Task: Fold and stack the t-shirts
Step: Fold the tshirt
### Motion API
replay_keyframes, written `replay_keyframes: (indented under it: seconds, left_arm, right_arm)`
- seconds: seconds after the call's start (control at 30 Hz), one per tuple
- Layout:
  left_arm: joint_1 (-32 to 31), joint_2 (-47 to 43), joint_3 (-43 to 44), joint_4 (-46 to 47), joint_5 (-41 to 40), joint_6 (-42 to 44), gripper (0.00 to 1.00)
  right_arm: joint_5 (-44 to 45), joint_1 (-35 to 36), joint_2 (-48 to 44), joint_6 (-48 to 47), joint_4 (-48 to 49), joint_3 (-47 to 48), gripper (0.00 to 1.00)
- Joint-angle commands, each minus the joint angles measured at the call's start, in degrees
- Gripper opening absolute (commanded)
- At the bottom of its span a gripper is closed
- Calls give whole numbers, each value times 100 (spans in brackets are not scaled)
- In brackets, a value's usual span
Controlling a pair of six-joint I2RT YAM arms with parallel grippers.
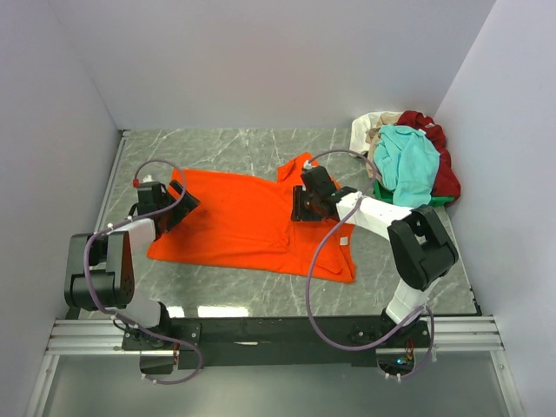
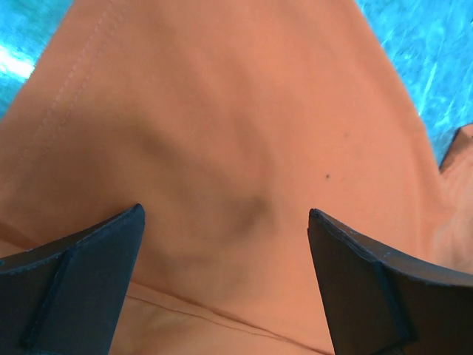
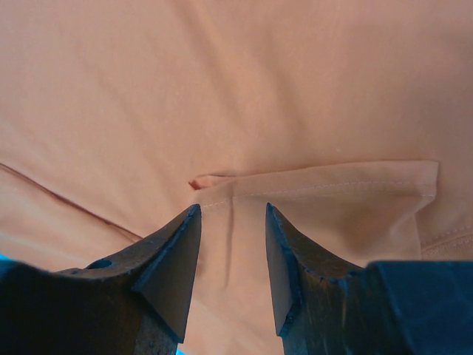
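One bright orange cloth t-shirt (image 1: pixel 243 228) lies spread across the middle of the grey marbled bench top (image 1: pixel 217 148). It reaches from near the left edge to right of centre, with one corner trailing toward the near edge. A heap of unfolded cloth shirts (image 1: pixel 408 165) in teal, dark red and cream is bundled in the far right corner, close beside the right arm. The step in hand looks to be the first fold of the orange shirt, as nothing is folded or stacked yet.

The left gripper (image 1: pixel 176 202) sits low over the shirt's left end. Its jaws are wide apart, with smooth orange fabric filling the space between and beneath them. Whether the tips touch the cloth I cannot tell. The right gripper (image 1: pixel 306 205) is over the shirt's right part, toward the far edge, with jaws a narrow gap apart and clamped on nothing. Its wrist view shows a stitched hem flap (image 3: pixel 332 192), probably a sleeve, just ahead of the fingertips (image 3: pixel 185 237), with the flap's end in line with the gap.

The next move likely calls for each pair of jaws to settle on an edge and pinch it, then lift evenly so the cloth folds over without dragging.
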Motion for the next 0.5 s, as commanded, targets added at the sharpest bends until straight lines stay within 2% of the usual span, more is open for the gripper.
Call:
replay_keyframes:
  seconds: [0.0, 0.17, 0.47]
  left_arm:
    - [226, 76, -242, 346, 246, -236, 99]
    - [499, 41, -638, 531, 546, -438, 99]
    - [588, -495, -1385, 672, 458, -711, 100]
  right_arm:
    - [-68, -46, 123, 37, 369, -190, 47]
    - [-182, -46, 176, 151, 440, -497, 47]
    - [-349, -37, 1, 336, 519, -1182, 46]
